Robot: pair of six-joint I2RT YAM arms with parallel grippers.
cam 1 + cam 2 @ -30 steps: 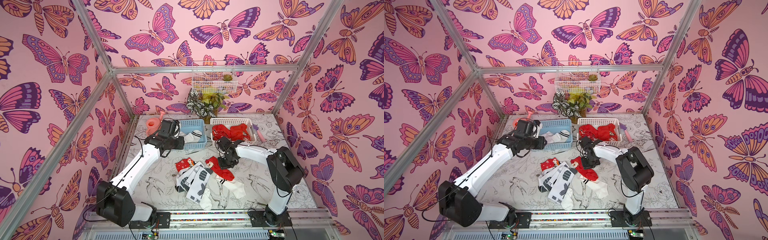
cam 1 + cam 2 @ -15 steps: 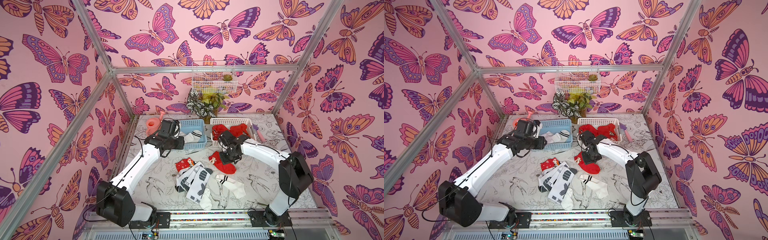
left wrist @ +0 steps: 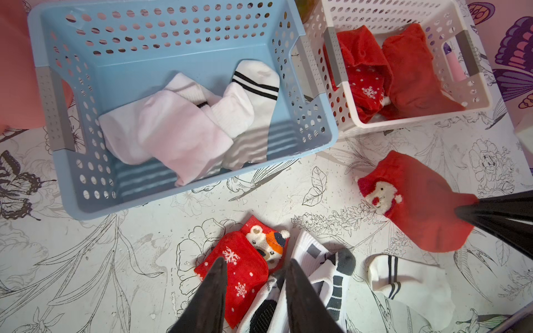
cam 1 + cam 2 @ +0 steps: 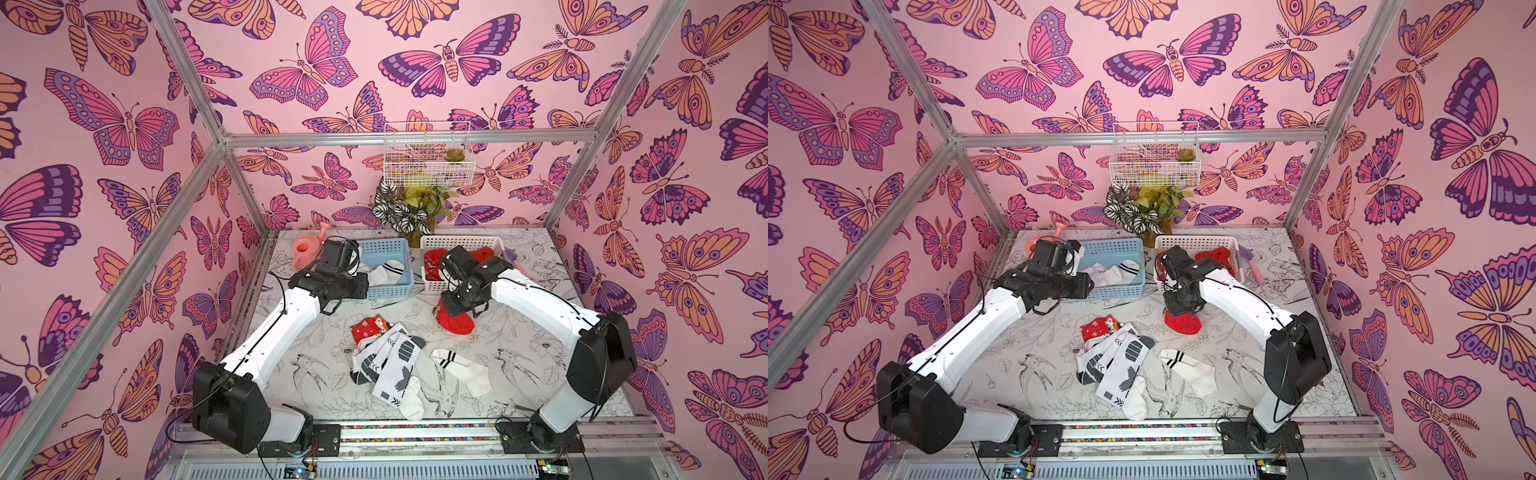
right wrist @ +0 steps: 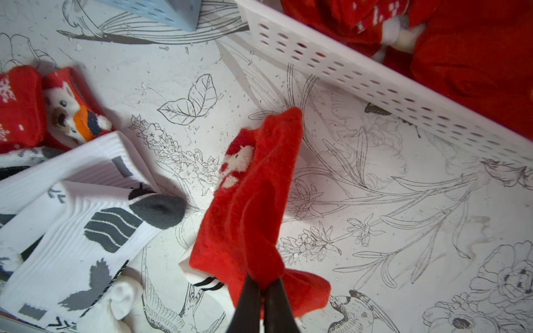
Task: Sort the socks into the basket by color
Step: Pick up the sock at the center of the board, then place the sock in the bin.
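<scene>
Pinching one red sock (image 5: 248,201), right pincer (image 5: 262,281) is closed; left pincer (image 3: 255,261) part-open, empty; one blue basket (image 3: 317,121), one white basket (image 3: 418,117).

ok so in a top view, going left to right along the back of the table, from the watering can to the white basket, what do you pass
watering can → blue basket → plant pot → white basket

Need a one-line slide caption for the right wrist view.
Right gripper pinches a red Santa sock near the white basket holding red socks.
</scene>
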